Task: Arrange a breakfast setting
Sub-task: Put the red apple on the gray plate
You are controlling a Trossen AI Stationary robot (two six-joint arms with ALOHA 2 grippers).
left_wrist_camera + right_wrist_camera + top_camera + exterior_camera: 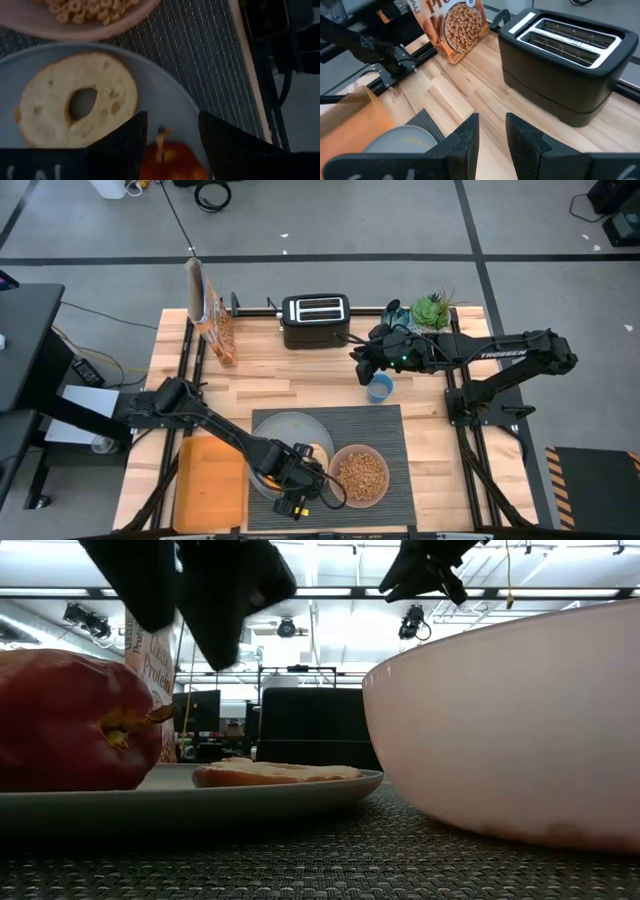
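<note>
A dark ribbed mat [390, 430] lies at the table's near middle. On it rest a pale blue-grey plate [270, 425] and a pink bowl [386, 465] of brown cereal [360, 475]. A red apple [170, 162] rests on the plate on its side, stem level, next to a bagel [77, 100] lying flat. My left gripper [170, 125] is open above the apple, one finger on either side of the stem, clear of it in the low view [215, 600]. My right gripper [492, 132] is open and empty, near the toaster [315, 320]. I see no spoon.
A flat orange tray [210, 480] lies left of the mat. A cereal box [210, 315] stands at the far left. A small blue cup [380, 387] stands under my right arm, and a green plant [432, 310] at the far right. Bare wood lies between toaster and mat.
</note>
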